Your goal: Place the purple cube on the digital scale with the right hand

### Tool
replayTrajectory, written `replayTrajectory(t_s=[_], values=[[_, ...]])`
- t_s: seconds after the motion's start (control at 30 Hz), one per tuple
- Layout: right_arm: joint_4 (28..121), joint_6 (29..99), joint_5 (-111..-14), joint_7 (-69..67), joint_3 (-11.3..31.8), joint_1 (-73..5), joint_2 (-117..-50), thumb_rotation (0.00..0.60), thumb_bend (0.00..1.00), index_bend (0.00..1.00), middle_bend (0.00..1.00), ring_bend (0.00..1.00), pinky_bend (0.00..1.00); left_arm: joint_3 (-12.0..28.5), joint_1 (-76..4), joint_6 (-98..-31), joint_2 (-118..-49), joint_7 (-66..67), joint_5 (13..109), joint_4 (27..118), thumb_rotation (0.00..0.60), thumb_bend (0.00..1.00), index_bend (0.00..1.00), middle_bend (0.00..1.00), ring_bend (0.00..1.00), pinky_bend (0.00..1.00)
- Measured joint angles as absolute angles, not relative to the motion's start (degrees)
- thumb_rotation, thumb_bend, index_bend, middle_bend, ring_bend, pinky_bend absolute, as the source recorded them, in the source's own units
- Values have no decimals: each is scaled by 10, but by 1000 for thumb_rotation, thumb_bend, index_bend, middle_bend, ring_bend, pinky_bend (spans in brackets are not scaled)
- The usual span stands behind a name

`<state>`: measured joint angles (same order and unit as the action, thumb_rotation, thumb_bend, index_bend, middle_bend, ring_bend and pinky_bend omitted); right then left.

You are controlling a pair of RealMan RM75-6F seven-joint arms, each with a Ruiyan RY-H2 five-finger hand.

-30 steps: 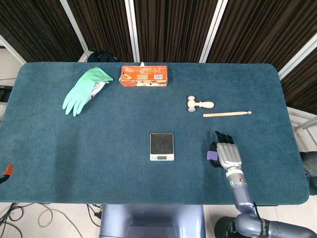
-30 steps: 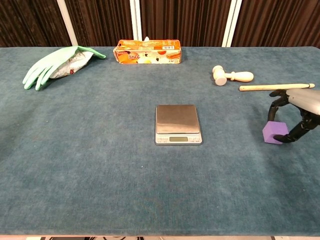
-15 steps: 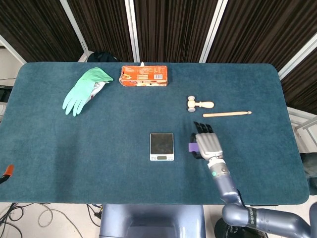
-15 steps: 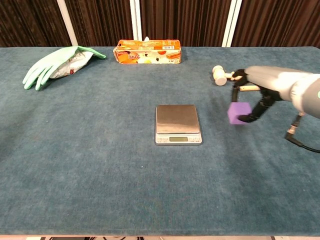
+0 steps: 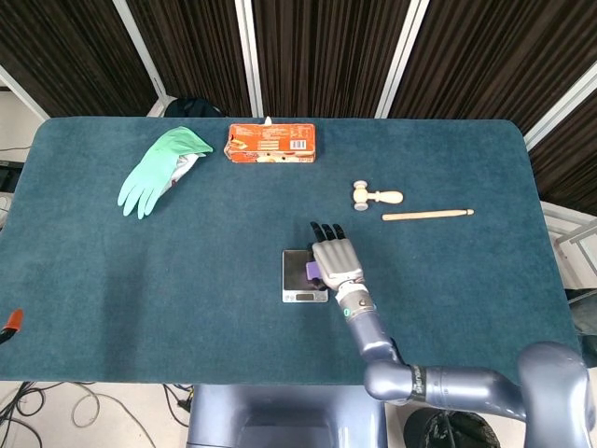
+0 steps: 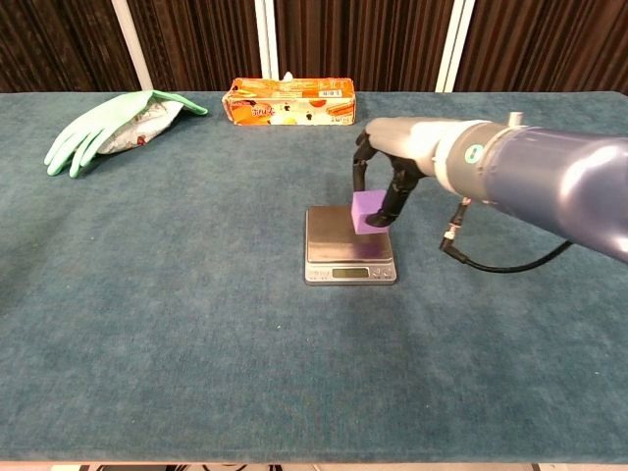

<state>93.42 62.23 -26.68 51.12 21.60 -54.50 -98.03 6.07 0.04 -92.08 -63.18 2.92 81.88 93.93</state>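
Clamped between the dark fingertips of the right hand, the purple cube hung over the right half of the digital scale, pinched from its sides. From the chest view the cube's underside appeared to sit just above the steel platform, or barely touching it; which of the two could not be told. The head view showed the same hand from above, its back covering most of the cube, with only a purple edge showing at the right side of the scale.

Judged from this, the carry was essentially finished and the pickup was done. What remained was to settle the cube flat on the platform, spread the fingers and draw the hand clear without nudging the scale.

Farther out on the table lay a small wooden mallet and a wooden stick to the right, an orange packet at the far edge, and a green rubber glove at far left. Only the tip of the left hand showed, at the left edge of the head view.
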Motion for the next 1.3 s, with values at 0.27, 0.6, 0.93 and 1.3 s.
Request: replayTrajectory(t_s=[0.27,0.6,0.93,1.3], values=[[896,623,-224,522,217,-576,-1012,600,370,276,0,0,0,62,0,-918,-629,22,815,938,600,263,102,0,0,0],[890,610,-201,519,211,-590,-1006,600,354,0,0,0,0,63,-1,-916,-629,23,813,937,600,263,102,0,0,0],[1017,652,-210,524,203,-569,-918,600,353,0,0,0,0,66,-1,-917,-630,24,808,936,600,263,102,0,0,0],[1171,751,-464,415,85,-414,-753,600,353,0,0,0,0,64,-1,-917,-631,27,812,940,600,263,102,0,0,0]])
